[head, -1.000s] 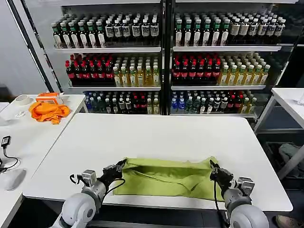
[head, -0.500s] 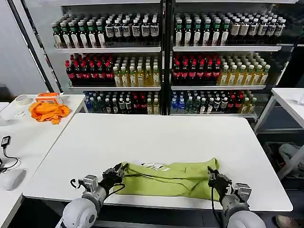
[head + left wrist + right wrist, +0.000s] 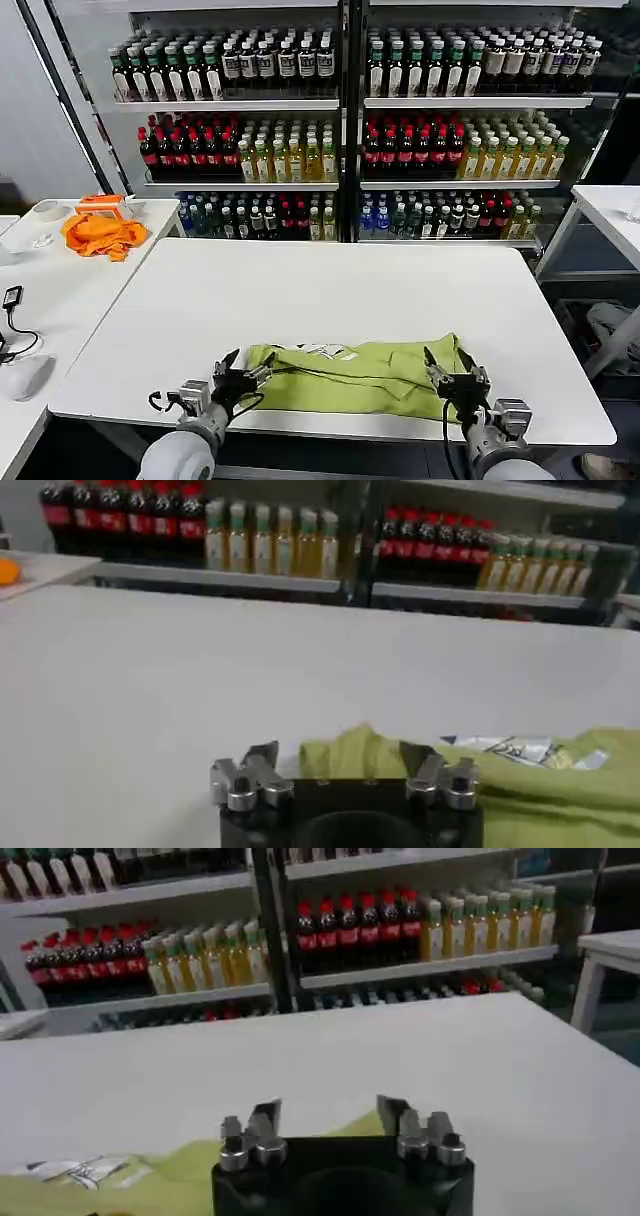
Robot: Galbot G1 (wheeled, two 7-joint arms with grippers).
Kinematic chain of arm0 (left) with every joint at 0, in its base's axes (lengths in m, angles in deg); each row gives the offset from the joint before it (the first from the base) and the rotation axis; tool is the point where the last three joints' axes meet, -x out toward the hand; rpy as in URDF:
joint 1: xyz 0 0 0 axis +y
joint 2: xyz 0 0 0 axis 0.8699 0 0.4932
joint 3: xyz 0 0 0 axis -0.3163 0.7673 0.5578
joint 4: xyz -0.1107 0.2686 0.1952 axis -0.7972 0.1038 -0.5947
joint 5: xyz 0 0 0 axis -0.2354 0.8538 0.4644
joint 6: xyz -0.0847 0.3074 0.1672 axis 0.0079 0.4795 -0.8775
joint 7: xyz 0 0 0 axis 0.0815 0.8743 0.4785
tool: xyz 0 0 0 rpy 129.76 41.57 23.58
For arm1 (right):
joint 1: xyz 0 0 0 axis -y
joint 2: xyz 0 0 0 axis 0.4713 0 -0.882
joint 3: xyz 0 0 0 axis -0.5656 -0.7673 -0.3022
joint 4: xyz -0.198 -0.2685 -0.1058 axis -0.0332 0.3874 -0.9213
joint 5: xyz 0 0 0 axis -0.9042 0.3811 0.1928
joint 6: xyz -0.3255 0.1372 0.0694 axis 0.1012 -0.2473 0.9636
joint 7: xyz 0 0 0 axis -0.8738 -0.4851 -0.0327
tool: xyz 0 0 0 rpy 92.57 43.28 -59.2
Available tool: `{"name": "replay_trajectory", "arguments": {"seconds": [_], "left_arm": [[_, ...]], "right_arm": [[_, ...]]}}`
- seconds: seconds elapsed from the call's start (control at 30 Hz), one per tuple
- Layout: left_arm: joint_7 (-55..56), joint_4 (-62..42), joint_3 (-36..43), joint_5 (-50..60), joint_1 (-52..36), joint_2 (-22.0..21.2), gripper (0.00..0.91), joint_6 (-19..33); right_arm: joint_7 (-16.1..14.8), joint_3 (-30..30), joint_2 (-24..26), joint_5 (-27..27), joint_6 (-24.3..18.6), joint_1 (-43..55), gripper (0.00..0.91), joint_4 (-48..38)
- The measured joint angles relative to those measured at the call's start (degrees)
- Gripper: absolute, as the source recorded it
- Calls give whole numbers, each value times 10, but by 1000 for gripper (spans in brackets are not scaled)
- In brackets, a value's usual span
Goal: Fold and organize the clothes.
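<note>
Now both arms sit low at the near edge of the white surface [image 3: 330, 290]. T-shirt [image 3: 355, 378], light yellow-green, lies folded into a long band along that near edge, a strip of white printed graphic with dark marks showing at its far fold.

Left end effector [image 3: 243, 376]: at the shirt's left end, fingers spread apart, nothing between them; in the left wrist view [image 3: 340, 763] the green cloth bunches just beyond the two fingertips [image 3: 262, 757], contact unclear.

Right end effector [image 3: 448, 366]: at the shirt's right end, fingers likewise apart, holding nothing; right wrist view [image 3: 330, 1116] shows the cloth lying just ahead of and below it, the print off to one side.

Side table to the left carries a bright orange cloth [image 3: 100, 234], well apart from the shirt. Shelves of bottles [image 3: 350, 130] stand behind.
</note>
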Motion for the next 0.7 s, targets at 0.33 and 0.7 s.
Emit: {"name": "replay_trajectory", "arguments": {"seconds": [0.33, 0.7], "left_arm": [[26, -15, 6, -4, 9, -35, 20, 7], [25, -8, -3, -30, 23, -47, 20, 7]], "right_arm": [[1, 9, -1, -7, -16, -16, 907, 10], [4, 8, -8, -10, -25, -19, 907, 15]]}}
